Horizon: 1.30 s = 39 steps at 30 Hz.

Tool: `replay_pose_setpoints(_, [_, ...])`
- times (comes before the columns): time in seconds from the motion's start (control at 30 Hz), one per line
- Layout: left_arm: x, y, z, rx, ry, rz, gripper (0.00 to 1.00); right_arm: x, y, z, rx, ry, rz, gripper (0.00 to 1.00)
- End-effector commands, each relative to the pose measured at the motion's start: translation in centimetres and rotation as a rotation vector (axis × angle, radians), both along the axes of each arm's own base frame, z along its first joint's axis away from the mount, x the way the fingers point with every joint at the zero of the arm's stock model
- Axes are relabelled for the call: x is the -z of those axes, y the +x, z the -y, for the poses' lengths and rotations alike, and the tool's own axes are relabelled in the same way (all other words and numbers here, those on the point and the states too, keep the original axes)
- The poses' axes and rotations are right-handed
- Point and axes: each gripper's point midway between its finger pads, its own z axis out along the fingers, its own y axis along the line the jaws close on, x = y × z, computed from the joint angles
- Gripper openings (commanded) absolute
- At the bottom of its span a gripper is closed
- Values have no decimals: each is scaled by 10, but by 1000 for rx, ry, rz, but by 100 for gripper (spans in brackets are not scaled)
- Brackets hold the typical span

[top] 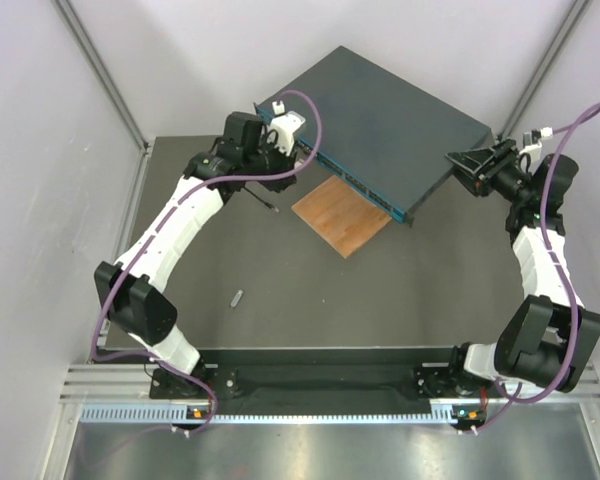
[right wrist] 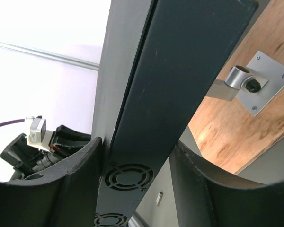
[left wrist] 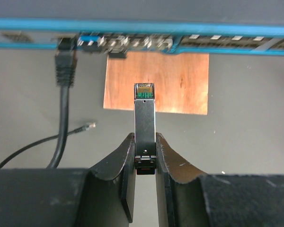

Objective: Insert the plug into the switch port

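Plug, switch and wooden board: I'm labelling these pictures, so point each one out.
plug [left wrist: 145, 123], left wrist view, on its dark body.
switch [top: 400, 125], top external view, on its dark top panel.
wooden board [left wrist: 180, 80], left wrist view, on its bare centre.

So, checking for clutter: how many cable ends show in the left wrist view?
2: a plugged cable end in the switch at left, and a loose cable end on the table. More may be hidden.
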Motion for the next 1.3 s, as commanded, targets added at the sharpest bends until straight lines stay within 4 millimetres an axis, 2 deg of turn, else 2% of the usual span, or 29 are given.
replay_pose_setpoints(0.0, [-21,8,14,-4,-51,77,0,-18,0,-6,-14,-40,103,34])
replay_pose_setpoints(0.2, [-14,14,22,-12,-70,58,0,-16,-2,-7,-20,-38,97,1])
replay_pose_setpoints(0.43, [-11,20,34,-14,-72,48,0,-17,-3,-7,-22,-35,98,0])
replay_pose_setpoints(1.07, [-17,33,31,-46,-60,77,0,-17,-2,-8,-28,-29,93,0])
replay_pose_setpoints(1.27, [-21,29,29,-38,-52,85,0,-15,-2,-8,-31,-28,88,0])
